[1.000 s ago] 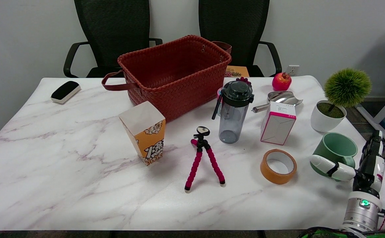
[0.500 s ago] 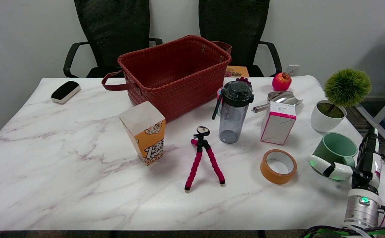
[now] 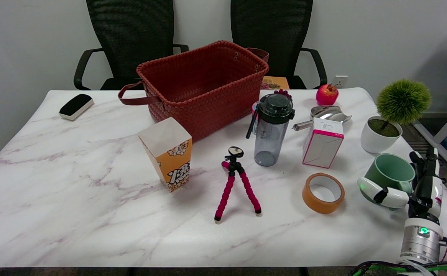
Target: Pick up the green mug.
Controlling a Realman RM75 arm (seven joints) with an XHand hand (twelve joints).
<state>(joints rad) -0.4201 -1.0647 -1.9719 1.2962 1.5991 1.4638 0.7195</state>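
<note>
the green mug sits tilted near the bench's right edge, mouth up and open toward the camera, and the right hand is wrapped around it, a white finger pressed across its near wall and the rest of the hand against its right side, so it looks gripped, though i cannot tell whether it is off the bench. at nine o'clock of the mug lies a roll of orange tape, at twelve o'clock a white pot with a round green plant, and at eleven o'clock a pink-edged white box.

No readable text; print on the popcorn box is illegible
</note>
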